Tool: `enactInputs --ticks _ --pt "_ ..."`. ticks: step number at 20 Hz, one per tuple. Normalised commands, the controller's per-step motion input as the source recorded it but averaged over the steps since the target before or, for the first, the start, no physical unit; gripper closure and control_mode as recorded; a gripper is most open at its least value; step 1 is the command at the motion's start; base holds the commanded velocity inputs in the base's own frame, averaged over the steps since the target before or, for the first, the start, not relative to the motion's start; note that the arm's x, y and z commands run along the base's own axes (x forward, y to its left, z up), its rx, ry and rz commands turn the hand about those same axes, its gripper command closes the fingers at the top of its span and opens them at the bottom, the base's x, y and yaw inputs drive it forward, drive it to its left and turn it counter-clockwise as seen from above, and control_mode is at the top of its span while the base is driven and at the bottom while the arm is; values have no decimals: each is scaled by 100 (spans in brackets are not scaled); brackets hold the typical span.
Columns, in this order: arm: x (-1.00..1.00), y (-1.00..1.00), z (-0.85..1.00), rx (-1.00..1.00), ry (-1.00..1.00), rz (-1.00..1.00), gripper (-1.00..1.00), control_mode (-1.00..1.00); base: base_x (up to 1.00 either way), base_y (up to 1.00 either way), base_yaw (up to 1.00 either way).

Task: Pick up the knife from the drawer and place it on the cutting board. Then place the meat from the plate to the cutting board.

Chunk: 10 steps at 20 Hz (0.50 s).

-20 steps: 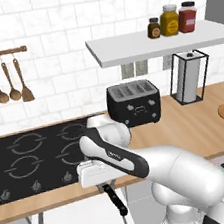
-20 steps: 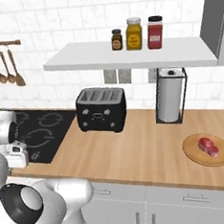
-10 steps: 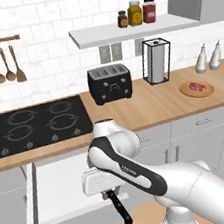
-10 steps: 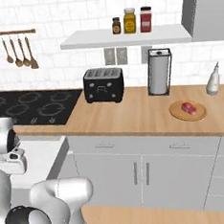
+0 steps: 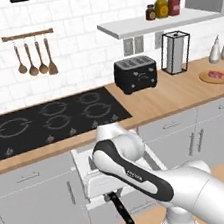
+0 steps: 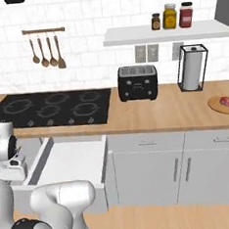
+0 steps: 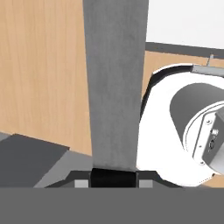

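Gripping the knife (image 5: 121, 210), the gripper (image 5: 111, 195) hangs just in front of the pulled-out drawer (image 5: 90, 175), its fingers clamped on the black handle, which points down toward the floor. In the hand view the grey blade (image 7: 116, 83) runs straight up from between the fingertips. Far to the right of the drawer, up on the counter, the meat (image 5: 216, 74) lies on the plate (image 5: 206, 79), beyond the toaster (image 5: 135, 74) and the paper towel holder (image 5: 176, 53)
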Motion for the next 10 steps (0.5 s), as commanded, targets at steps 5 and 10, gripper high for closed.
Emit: enactInputs --ticks 5,10 --pt "0 0 0 0 0 0 100 100 6 100 -20" --pt "0 0 0 0 0 0 100 100 0 100 -15"
